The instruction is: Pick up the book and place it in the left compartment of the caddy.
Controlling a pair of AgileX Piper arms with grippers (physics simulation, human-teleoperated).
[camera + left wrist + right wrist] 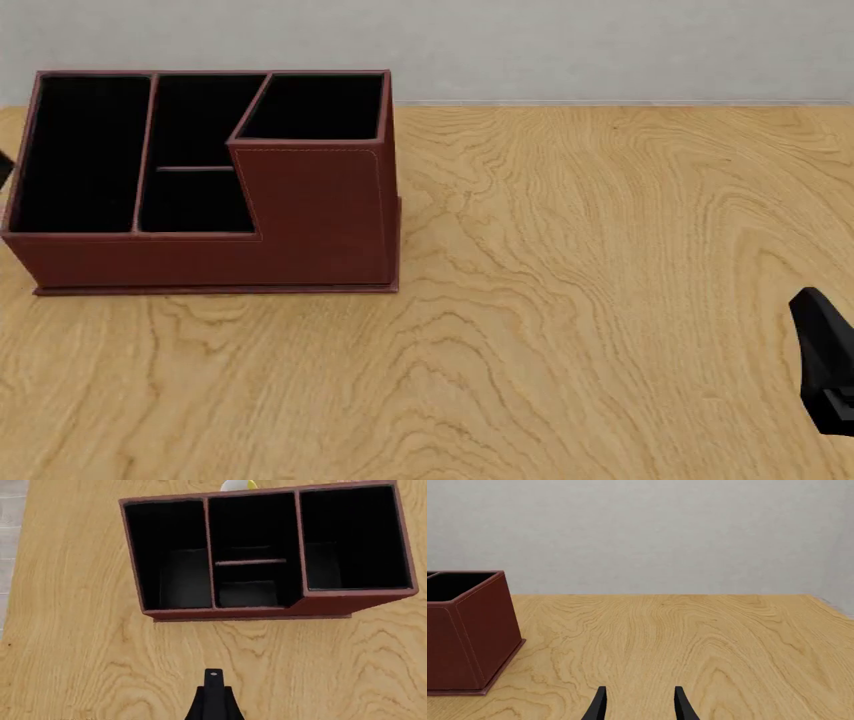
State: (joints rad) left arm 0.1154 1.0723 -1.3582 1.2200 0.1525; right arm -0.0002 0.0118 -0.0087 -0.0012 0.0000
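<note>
My left fingers [213, 705] look pressed together with nothing between them, hovering over bare desk [574, 300] on the near side of the caddy [314, 225]. My right fingers [682, 705] stand apart and empty, low near the desk's right edge.

I can't find the book on the desk. A dull dark patch on the floor of the left compartment [167, 550] may be it, though I can't tell.

I judge the first job is to confirm that patch from above, keeping clear of the low wall, before reaching anywhere.

I count one caddy, at the desk's far left corner, with four sections: one long, two small, one tall. One yellow-white thing [237, 485] peeks past its far rim.
</note>
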